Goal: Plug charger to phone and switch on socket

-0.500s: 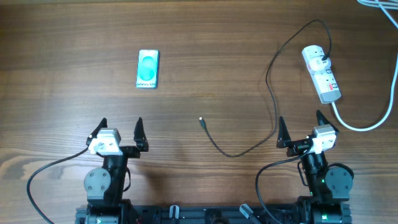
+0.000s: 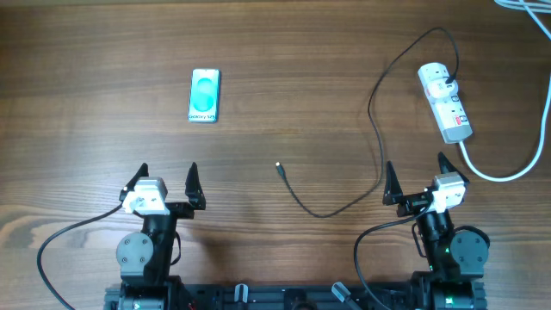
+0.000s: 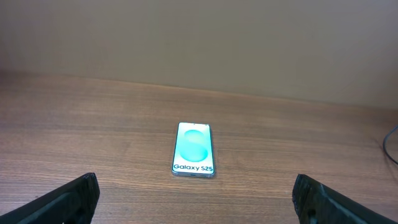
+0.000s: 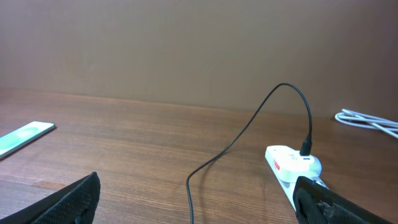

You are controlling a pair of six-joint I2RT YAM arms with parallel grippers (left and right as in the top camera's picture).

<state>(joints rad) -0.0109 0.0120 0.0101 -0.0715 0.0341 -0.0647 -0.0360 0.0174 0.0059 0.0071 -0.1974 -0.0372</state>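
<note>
At the near edge of the table [image 2: 275, 52], left gripper [image 2: 168, 170] and right gripper [image 2: 414, 164] sat jaws apart, empty. Phone [image 2: 204, 96] lay ahead of the left, charger [image 2: 323, 214] plug mid-table, socket [image 2: 446, 102] far right. Nothing was begun; the next move looked like a careful pinch on that tiny plug.

The phone [image 3: 193, 150], lying flat ahead of the left gripper, bears "Galaxy S25" along the near edge of its teal screen; the socket's [image 2: 445, 102] red marks are unreadable.
</note>
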